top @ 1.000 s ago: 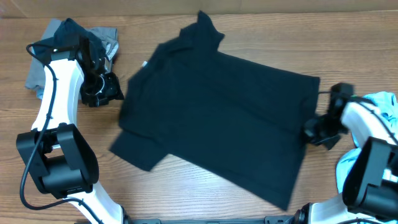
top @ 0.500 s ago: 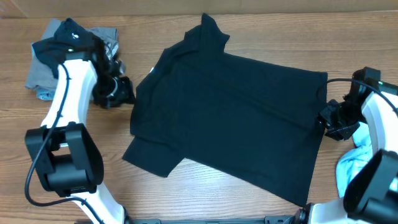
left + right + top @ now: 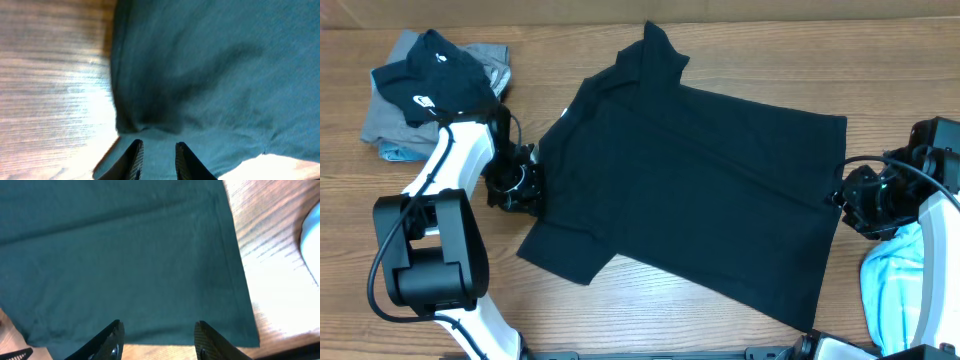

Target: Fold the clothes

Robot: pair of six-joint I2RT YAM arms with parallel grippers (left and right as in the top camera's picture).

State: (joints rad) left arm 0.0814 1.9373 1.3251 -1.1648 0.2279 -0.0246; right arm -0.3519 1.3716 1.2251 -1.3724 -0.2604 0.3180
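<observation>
Across the middle of the table (image 3: pixel 440 320) lies the black T-shirt (image 3: pixel 690 180), left gripper (image 3: pixel 156 150) narrowly parted at its left edge with grasp unclear, right gripper (image 3: pixel 157 330) wide and empty over the right hem; each should probably pinch both layers squarely.

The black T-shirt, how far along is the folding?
Done: the T-shirt lies spread out on the table, no fold made. In hand: the left gripper sits at its sleeve-side edge, jaws narrow; the right gripper hangs open at the hem, holding nothing. To do: every fold.
</observation>
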